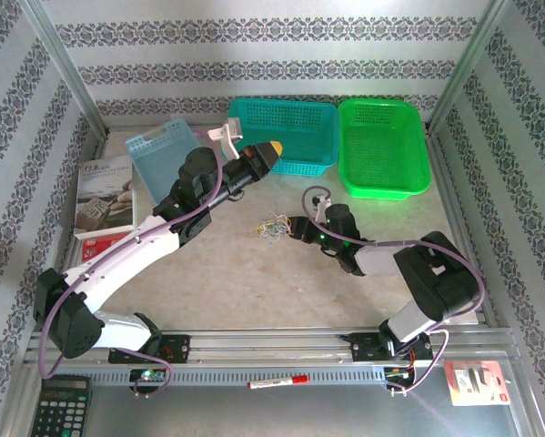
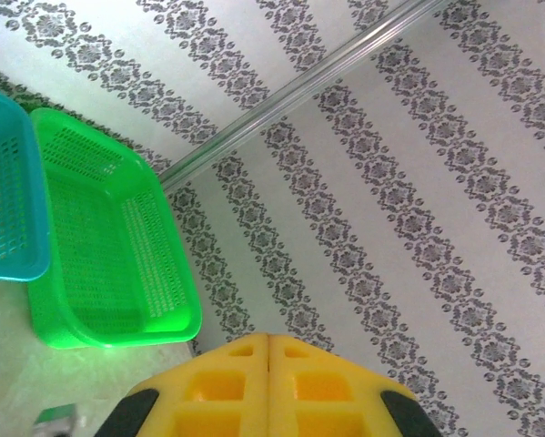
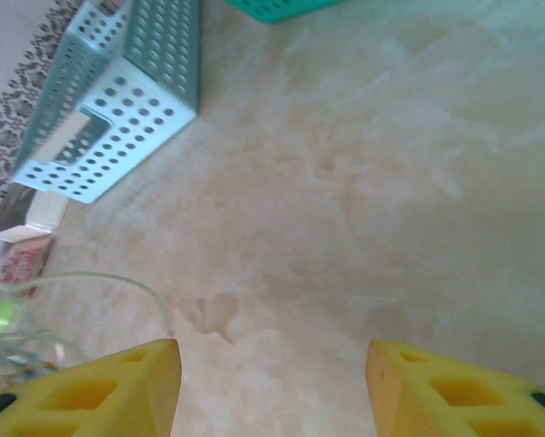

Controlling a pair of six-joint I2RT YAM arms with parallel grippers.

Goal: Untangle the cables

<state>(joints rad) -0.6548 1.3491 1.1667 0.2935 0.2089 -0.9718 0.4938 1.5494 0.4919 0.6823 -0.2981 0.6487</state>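
The cables point(image 1: 271, 227) lie as a small loopy clump of thin wires on the table's middle. My right gripper point(image 1: 296, 228) sits low, just to their right, pointing left. In the right wrist view the yellow fingers point(image 3: 117, 393) stand apart and open, with bare tabletop between them. A thin white wire point(image 3: 117, 281) arcs past the left finger, and the blurred clump point(image 3: 17, 353) sits at the lower left edge, outside the jaws. My left gripper point(image 1: 272, 153) hangs raised in front of the teal basket. Its yellow fingertips point(image 2: 245, 364) press together, shut on a thin wire from the clump.
A teal basket point(image 1: 286, 137) and a green basket point(image 1: 383, 147) stand at the back. A light blue perforated bin point(image 1: 163, 150) and a booklet point(image 1: 104, 196) sit at the left. On the near ledge lie a calculator point(image 1: 58, 406), a red marker point(image 1: 277, 382) and a red packet point(image 1: 477, 382).
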